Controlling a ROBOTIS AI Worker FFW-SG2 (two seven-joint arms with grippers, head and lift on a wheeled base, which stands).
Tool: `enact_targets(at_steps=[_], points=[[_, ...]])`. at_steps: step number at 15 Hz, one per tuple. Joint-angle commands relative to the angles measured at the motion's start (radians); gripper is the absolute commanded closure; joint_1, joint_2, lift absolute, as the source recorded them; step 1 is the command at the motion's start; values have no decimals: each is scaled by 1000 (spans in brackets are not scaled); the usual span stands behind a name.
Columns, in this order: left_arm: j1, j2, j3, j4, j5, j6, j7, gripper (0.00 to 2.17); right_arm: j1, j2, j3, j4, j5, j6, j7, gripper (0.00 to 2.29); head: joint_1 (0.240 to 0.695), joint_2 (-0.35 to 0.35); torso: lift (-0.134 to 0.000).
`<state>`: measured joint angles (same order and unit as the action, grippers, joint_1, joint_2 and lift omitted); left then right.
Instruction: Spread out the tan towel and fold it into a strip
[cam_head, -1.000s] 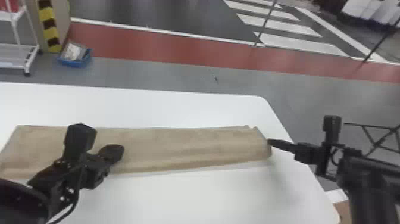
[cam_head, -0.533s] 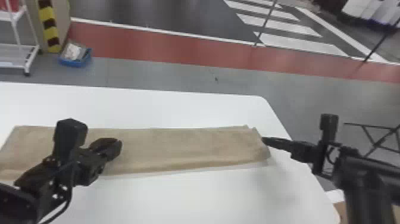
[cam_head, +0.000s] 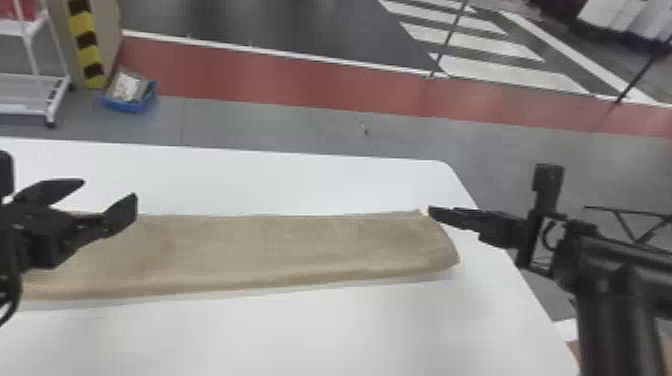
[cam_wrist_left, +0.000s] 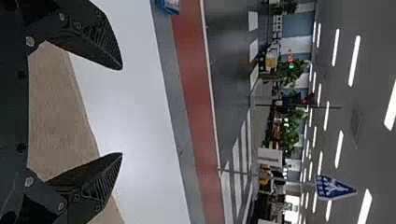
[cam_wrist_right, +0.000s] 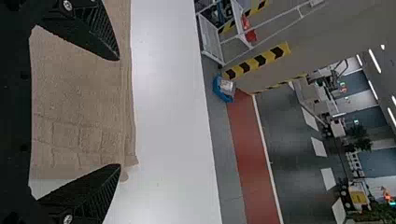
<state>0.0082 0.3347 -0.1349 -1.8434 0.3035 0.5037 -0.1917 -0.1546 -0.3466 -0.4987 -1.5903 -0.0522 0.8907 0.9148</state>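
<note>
- Left end effector (cam_wrist_left: 122, 111): its fingers stand wide apart with nothing between the tips. In the head view it has swung left and away from the robot over the last half second, and now lies above the left part of the towel (cam_head: 275, 250). That reads as backing off after a fold or a smoothing pass, rather than going in for a grip.
- Towel: lying along the bench (cam_head: 300, 330) as a long, low strip, its right end near the bench's right side. Its outline has hardly altered while the arms moved, so the folding looks done or very nearly so. The left end is partly behind the arm, so I can't fairly judge how square it is. At the right end a corner of a lower layer pokes out a little; a light tuck might neaten it, though a clumsy one could open the fold.
- Right end effector (cam_wrist_right: 118, 112): also spread wide and empty, close by the towel's right end. It has shifted slightly away from the robot, another hint that the work is being left alone.
- Rack (cam_head: 37, 77): white, on the floor (cam_head: 280, 117) beyond the bench, something red (cam_head: 20, 11) on its upper shelf.
- Bin (cam_head: 131, 105): blue, right of the rack, holding something pale (cam_head: 126, 86) I can't identify.
</note>
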Motion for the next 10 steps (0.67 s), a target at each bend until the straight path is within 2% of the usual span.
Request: enact_targets(at_steps=[1,2,4,6,8,9,10], points=[[-20,12,78,35,25,5,-17,76,-36,3,55,6,9,14,15,83,695,-281,-124],[-34,14,104,42,23,39,-40,76,-56,3,77,12,14,44,23,83,695,-229,-124],[-82,14,150,66,26,207,-74,76,-91,5,104,27,23,97,35,83,695,-185,-124],[-108,12,181,87,37,287,-86,76,-134,3,124,61,34,167,67,83,695,-146,-124],[-120,12,201,96,45,349,-104,76,-164,1,152,105,89,189,88,83,695,-104,-124],[-126,12,210,101,48,398,-115,76,-184,0,152,128,135,192,130,80,695,-98,-124],[-125,12,213,101,52,441,-115,76,-191,-2,134,148,146,189,148,80,695,-95,-124]])
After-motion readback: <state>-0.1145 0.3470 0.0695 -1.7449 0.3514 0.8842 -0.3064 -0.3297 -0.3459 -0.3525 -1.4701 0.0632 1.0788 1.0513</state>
